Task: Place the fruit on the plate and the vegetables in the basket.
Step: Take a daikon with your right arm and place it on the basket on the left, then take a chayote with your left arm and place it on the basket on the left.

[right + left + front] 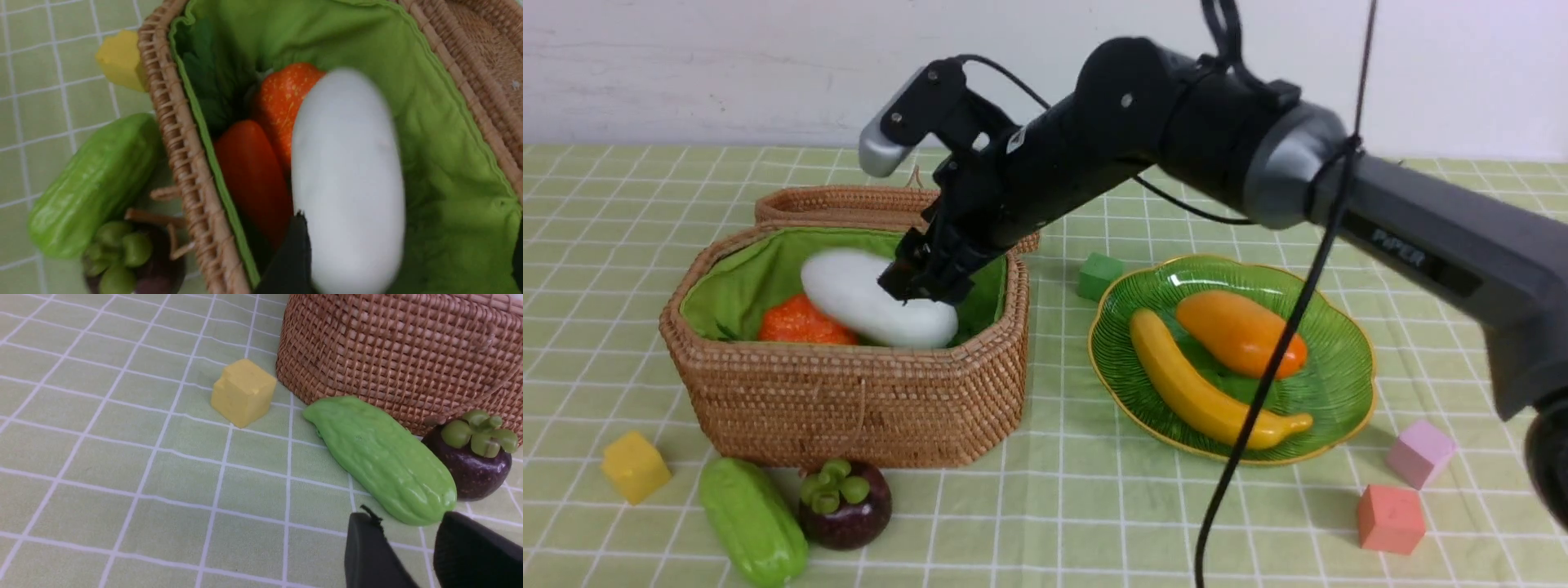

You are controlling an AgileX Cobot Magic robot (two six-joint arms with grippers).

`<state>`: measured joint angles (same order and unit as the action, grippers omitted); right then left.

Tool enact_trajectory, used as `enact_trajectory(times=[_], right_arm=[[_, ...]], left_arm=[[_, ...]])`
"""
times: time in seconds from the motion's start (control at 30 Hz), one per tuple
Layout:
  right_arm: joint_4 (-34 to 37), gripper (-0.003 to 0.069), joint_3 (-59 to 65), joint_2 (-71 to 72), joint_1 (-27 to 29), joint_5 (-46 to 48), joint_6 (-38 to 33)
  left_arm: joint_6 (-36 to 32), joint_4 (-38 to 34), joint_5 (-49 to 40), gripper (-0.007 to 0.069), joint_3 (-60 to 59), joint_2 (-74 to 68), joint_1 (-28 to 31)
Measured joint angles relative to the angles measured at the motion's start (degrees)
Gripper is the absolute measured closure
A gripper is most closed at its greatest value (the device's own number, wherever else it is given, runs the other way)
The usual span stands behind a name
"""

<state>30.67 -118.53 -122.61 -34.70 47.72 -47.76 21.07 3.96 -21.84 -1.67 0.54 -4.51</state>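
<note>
My right gripper (pixel 923 282) hangs open inside the woven basket (pixel 849 400). The white oblong vegetable (pixel 874 298) lies in the basket, leaning on the orange pumpkin (pixel 800 322). In the right wrist view the white vegetable (pixel 347 179) rests against one finger (pixel 296 253), well apart from the other. The banana (pixel 1192 384) and orange mango (pixel 1241 333) lie on the green plate (pixel 1368 367). The green cucumber (pixel 753 518) and purple mangosteen (pixel 845 502) sit on the cloth in front of the basket. My left gripper (pixel 419 539) is open and empty, just short of the cucumber (pixel 384 457).
The basket lid (pixel 841 204) lies behind the basket. Loose cubes lie around: yellow (pixel 635 465) at front left, green (pixel 1098 275) between basket and plate, pink (pixel 1419 452) and salmon (pixel 1390 517) at front right. A black cable (pixel 1258 408) hangs across the plate.
</note>
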Motion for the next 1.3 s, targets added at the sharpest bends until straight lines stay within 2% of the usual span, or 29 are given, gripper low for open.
enact_trajectory(times=[0.13,0.23,0.33,0.37,0.43,0.5,0.53,0.57,0.6,0.67,0.7,0.87,1.1,1.2,1.3], right_arm=[[-1.15,0.0000,0.00,7.29,3.90,13.74,4.14],[-1.97,0.0069,0.00,13.39,7.93,21.65,10.39],[-2.65,0.0137,0.87,18.81,11.34,23.06,18.24],[-3.05,0.0209,2.18,23.01,13.81,23.39,22.77],[-3.24,0.0301,4.37,28.23,15.91,23.82,25.19],[-3.66,0.0383,6.49,32.43,16.93,23.98,25.88],[-4.60,0.0447,9.20,36.16,17.62,24.01,26.46],[-4.60,0.0457,9.65,36.16,17.69,24.01,26.57],[-6.22,0.0541,13.11,40.47,18.04,24.01,27.53],[-9.32,0.0641,19.44,46.21,18.41,24.28,30.07],[-10.78,0.0663,22.43,48.63,18.48,24.50,31.48],[-14.79,0.0677,34.27,57.62,18.53,24.87,35.37],[-15.20,0.0677,41.59,64.05,18.53,24.87,35.77],[-16.03,0.0677,42.19,64.89,18.53,24.87,33.38],[-19.00,0.0676,42.26,64.89,18.53,24.87,26.12]], left_arm=[[0.00,0.00,0.00,0.0386,0.00,0.00,0.00],[0.00,0.00,0.00,0.0386,0.00,0.00,0.00],[0.00,0.00,0.00,0.0386,0.00,0.00,0.00],[0.00,0.00,0.00,0.0386,0.00,0.00,0.00],[0.00,0.00,0.00,0.0386,0.00,0.00,0.00],[0.00,0.00,0.00,0.0386,0.00,0.00,0.00],[0.00,0.00,0.00,0.0386,0.00,0.00,0.00],[0.00,0.00,0.00,0.0386,0.00,0.00,0.00],[0.00,0.00,0.00,0.0386,0.00,0.00,0.00],[0.00,0.00,0.00,0.0386,0.00,0.00,0.00],[0.00,0.00,0.00,0.0386,0.00,0.00,0.00],[0.00,0.00,0.00,0.0386,0.00,0.00,0.00],[0.00,0.00,0.00,0.0386,0.00,0.00,0.00],[0.00,0.00,0.00,0.0386,0.00,0.00,0.00],[0.00,0.00,0.00,0.0386,0.00,0.00,0.00]])
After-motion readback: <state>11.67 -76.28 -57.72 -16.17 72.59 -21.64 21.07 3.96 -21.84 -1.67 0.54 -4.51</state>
